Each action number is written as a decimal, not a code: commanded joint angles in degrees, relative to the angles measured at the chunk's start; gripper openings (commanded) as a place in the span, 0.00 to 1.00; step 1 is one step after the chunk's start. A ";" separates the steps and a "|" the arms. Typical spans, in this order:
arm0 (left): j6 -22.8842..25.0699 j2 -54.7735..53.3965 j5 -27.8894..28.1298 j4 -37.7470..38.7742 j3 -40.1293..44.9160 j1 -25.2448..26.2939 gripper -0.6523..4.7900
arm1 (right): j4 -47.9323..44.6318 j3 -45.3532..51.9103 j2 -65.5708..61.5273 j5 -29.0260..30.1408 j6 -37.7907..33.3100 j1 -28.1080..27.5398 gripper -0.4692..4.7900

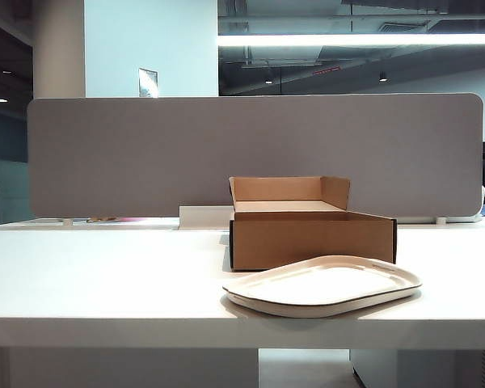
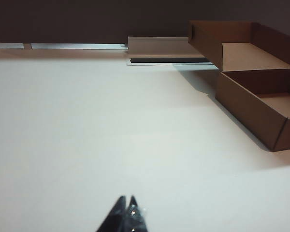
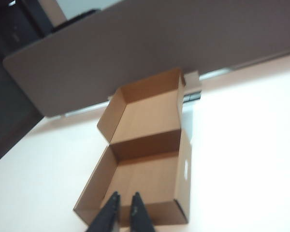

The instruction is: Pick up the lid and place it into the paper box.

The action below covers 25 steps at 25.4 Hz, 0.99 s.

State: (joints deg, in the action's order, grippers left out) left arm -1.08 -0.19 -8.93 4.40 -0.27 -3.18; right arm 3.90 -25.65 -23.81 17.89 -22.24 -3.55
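Note:
The off-white lid (image 1: 322, 284) lies flat on the white table near its front edge, just in front of the paper box (image 1: 311, 234). The box is brown cardboard, open, with its back flap standing up. Neither gripper shows in the exterior view. In the left wrist view my left gripper (image 2: 126, 199) hangs over bare table with its tips together, the paper box (image 2: 261, 96) well off to one side. In the right wrist view my right gripper (image 3: 125, 195) hovers by the near wall of the paper box (image 3: 145, 164), fingers a narrow gap apart and holding nothing. Both wrist views miss the lid.
A grey partition panel (image 1: 250, 153) runs along the back of the table. A low white block (image 1: 204, 217) sits against it behind the box, also seen as the white block (image 2: 157, 47). The table front edge (image 1: 145, 331) lies close to the lid.

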 commanded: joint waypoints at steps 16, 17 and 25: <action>0.02 -0.07 -0.33 -0.17 -0.17 0.00 0.12 | -2.89 -4.63 -28.76 2.84 -0.57 20.06 0.20; 0.00 -0.07 -0.33 -0.17 -0.17 0.00 0.12 | -2.89 -4.63 -30.08 2.86 -1.31 21.11 0.26; 0.00 -0.07 -0.33 -0.17 -0.17 0.00 0.12 | -2.86 -4.63 -36.11 6.40 -10.71 26.08 0.58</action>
State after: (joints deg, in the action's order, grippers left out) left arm -1.08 -0.19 -8.93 4.56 -0.27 -3.18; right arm 1.93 -29.91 -59.42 22.44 -30.44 21.89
